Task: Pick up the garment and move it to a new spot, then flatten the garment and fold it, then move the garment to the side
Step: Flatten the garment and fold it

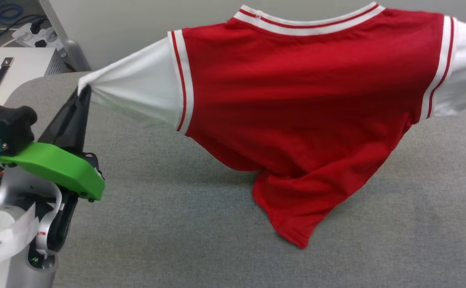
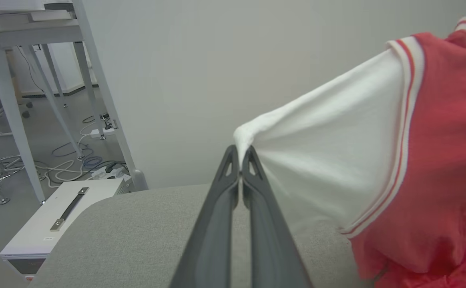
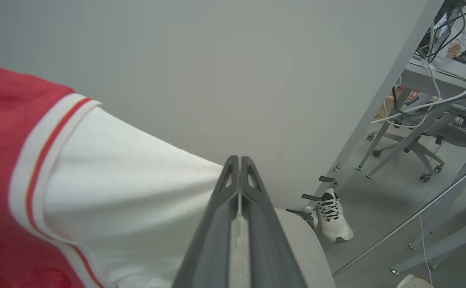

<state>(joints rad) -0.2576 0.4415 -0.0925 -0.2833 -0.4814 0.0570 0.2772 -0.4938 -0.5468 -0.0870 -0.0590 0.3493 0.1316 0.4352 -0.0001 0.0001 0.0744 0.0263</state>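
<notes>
Red shirt hangs stretched above the grey counter, each white sleeve tip pinched between clenched left fingers and right fingers, and I judge such thin bites may slip under the pull, dropping one side in a heap.

Red shirt with white sleeves, red-and-white striped bands at neckline and shoulder seams. Left gripper dark grey, with a bright green cover. Plain grey woven cloth on the table.
</notes>
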